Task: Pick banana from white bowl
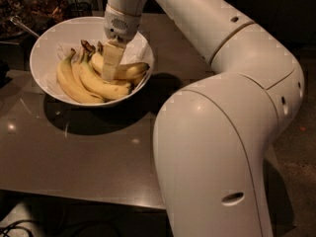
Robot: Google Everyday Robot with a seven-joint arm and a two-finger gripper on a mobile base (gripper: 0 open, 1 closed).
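Reaching into the white bowl (54,33) at upper left, the gripper (109,72) is down at the banana (132,69), spread or pinching I cannot tell; it should clamp mid-length, avoiding the bunch (79,82).

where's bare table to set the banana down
Bare table lies in front of the white bowl, left of the arm. A smaller patch sits between the bowl's right side and the arm. The bowl is crowded: bananas, with the gripper down among them.

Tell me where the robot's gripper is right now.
In the camera view, the gripper is at upper left, down inside the white bowl. Its tip is at the banana on the bowl's right side, beside the bunch of bananas.
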